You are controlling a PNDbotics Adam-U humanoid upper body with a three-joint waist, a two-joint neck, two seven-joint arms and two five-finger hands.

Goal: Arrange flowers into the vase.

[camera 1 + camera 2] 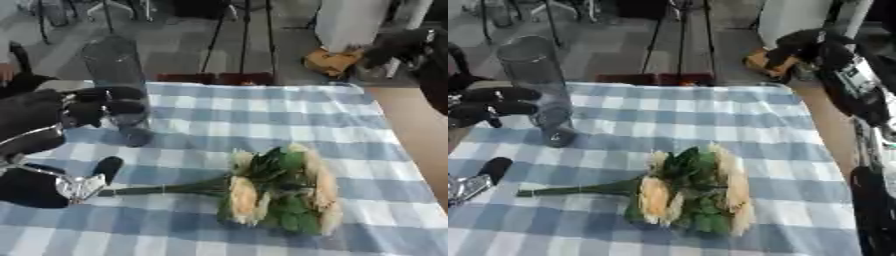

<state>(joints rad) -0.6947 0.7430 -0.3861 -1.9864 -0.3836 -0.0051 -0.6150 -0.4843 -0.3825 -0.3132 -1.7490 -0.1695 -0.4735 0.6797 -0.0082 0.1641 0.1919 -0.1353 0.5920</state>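
Observation:
A tall clear glass vase stands upright at the table's far left. A bouquet of cream flowers with green leaves lies on its side in the middle of the table, with its stems pointing left. My left hand comes in from the left with its fingers spread in front of the vase's lower half; whether they touch it I cannot tell. Its thumb sits well above the table and holds nothing. My right hand is raised at the far right, off the table.
A blue and white checked cloth covers the table. A bare wooden strip runs along its right side. Stand legs and an orange object are on the floor beyond the far edge.

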